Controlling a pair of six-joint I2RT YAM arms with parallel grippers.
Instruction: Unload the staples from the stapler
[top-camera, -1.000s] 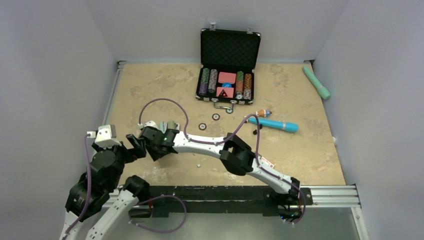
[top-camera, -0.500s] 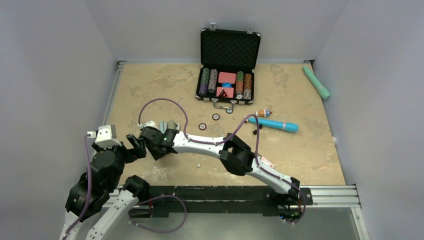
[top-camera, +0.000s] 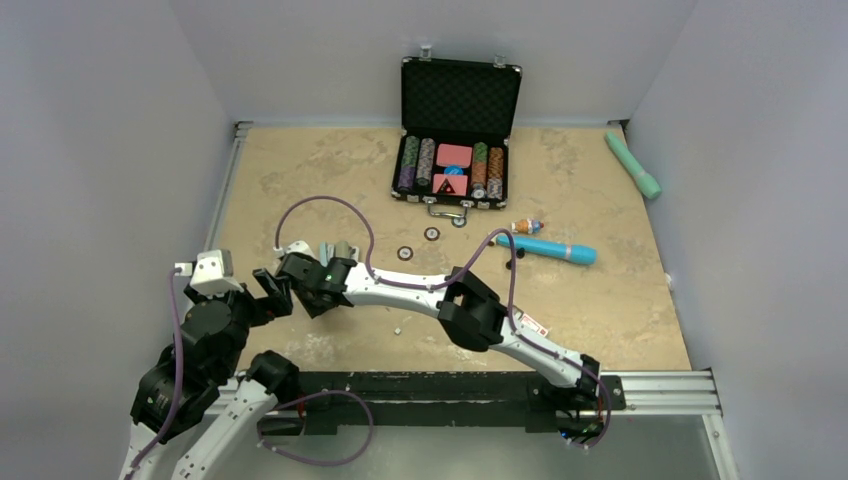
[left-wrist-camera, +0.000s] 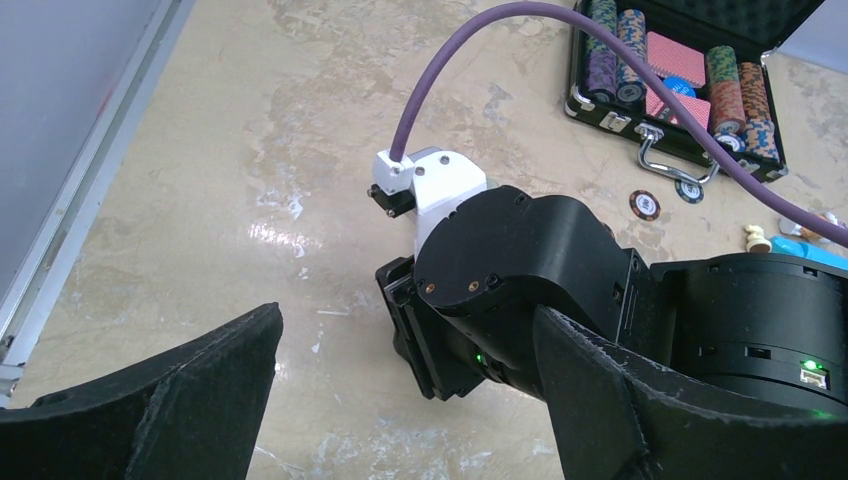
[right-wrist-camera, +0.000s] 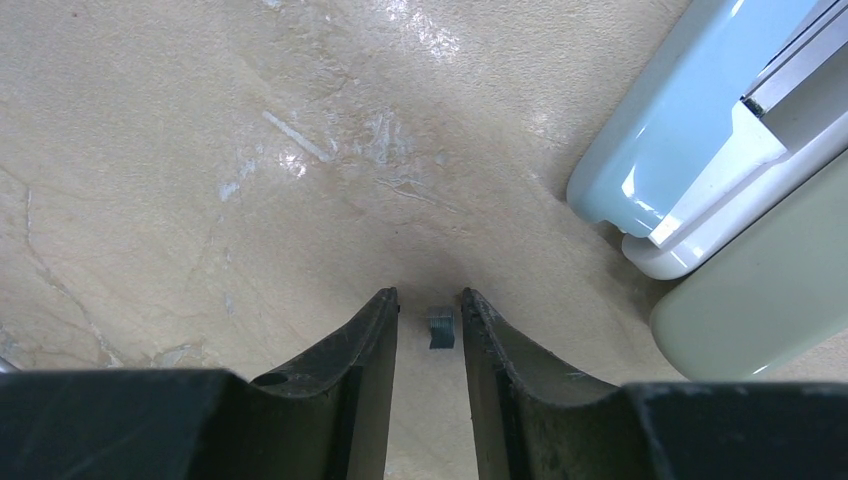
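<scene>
The stapler (right-wrist-camera: 690, 150) lies open at the upper right of the right wrist view, with a light blue shell, a white magazine and a pale green body; the top view shows it (top-camera: 337, 248) just beyond my right wrist. A small grey block of staples (right-wrist-camera: 440, 328) lies on the table between my right gripper's (right-wrist-camera: 428, 297) fingers. It sits close to the right finger, with a gap to the left one. The jaws are narrowly open, tips down at the table. My left gripper (left-wrist-camera: 405, 315) is wide open and empty, just left of the right wrist (left-wrist-camera: 520, 280).
An open black poker-chip case (top-camera: 458, 160) stands at the back. Three loose chips (top-camera: 418, 243), a blue pen-like tool (top-camera: 548, 248), a small figure (top-camera: 526, 224) and a green handle (top-camera: 632, 164) lie to the right. A small white bit (top-camera: 398, 329) lies under my right forearm.
My right wrist has shifted very slightly to the left. The left arm has not moved.
</scene>
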